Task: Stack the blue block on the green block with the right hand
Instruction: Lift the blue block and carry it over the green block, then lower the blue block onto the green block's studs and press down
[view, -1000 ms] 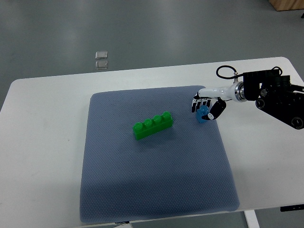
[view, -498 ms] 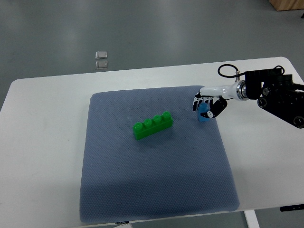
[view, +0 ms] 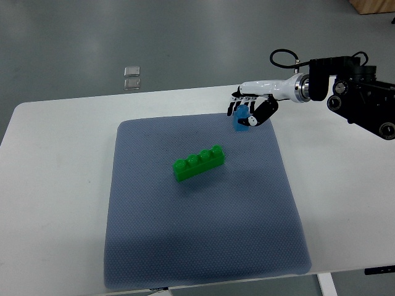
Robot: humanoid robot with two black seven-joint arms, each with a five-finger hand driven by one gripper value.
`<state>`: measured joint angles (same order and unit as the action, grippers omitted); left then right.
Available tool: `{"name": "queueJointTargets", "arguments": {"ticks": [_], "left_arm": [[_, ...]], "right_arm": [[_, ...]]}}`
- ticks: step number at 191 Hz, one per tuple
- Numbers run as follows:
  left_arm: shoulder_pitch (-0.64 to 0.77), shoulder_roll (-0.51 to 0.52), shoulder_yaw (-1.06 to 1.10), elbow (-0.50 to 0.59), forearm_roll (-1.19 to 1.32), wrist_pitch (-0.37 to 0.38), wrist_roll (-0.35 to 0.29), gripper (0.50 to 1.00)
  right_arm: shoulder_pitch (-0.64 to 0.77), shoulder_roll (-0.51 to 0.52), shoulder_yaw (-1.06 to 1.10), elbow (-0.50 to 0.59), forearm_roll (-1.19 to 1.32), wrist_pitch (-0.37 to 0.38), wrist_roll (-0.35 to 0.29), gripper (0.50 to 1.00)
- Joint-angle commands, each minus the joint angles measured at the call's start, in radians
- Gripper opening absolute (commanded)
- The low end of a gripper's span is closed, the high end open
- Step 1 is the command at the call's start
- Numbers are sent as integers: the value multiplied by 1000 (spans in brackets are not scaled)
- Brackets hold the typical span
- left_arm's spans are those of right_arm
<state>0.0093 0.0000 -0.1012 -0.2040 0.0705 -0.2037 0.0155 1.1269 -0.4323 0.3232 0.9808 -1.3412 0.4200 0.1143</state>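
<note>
One hand in view: the right hand (view: 250,110), its arm coming in from the right edge over the white table (view: 55,160).
Right hand state: fingers curled down around the blue block (view: 241,117), holding it; the dark fingertips (view: 254,119) sit against the block's far side, the white back of the hand faces up.
Blue block: small, light blue, held in the hand above the far right part of the mat (view: 203,234), close to the mat's far edge. Only its left and lower faces show below the fingers; it is lifted clear of the mat.
Green block (view: 199,163): long, with four studs in a row on top, lying flat near the middle of the mat, its long axis tilted so the right end points toward the far side. Nothing rests on it.
Blue to green: apart; the blue block is beyond and to the right of the green block's right end, with bare mat between them.
Mat: grey-blue, textured, covering most of the table's middle.
Right arm: white forearm with a black cable loop at the wrist, black joint housing near the right edge.
Floor: grey, beyond the table, with two small pale squares (view: 131,77) on it, one just behind the other.
</note>
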Motion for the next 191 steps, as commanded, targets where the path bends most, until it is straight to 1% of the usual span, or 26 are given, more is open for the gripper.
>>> {"name": "queueJointTargets", "arguments": {"ticks": [1,26,36,37,45,59,68,69,109,146,191], "left_arm": [[0,0,0,0,0,0,0,1000],[0,0,-2,0,0,0,0,1000],[0,0,-2,0,0,0,0,1000],[0,0,-2,0,0,0,0,1000],[0,0,-2,0,0,0,0,1000],[0,0,-2,0,0,0,0,1000],[0,0,-2,0,0,0,0,1000],[0,0,-2,0,-1,0,0,1000],[0,0,-5,1,0,0,0,1000],[0,0,-5,1,0,0,0,1000],[0,0,-5,1,0,1,0,1000]], "right_arm": [[17,9,-1,39,39,0,1,533],[22,20,-3,84,56,-10,5,533],[22,20,-3,84,56,-10,5,533],[28,32,-3,88,56,-12,14,533],[30,41,-3,90,56,-15,24,533],[31,58,-12,93,54,-36,25,533],[31,58,-12,93,54,-36,25,533],[30,67,-15,94,51,-47,28,533],[19,93,-36,96,28,-79,38,533],[-6,93,-53,96,-26,-113,38,535],[-41,84,-53,105,-55,-119,38,535]]}}
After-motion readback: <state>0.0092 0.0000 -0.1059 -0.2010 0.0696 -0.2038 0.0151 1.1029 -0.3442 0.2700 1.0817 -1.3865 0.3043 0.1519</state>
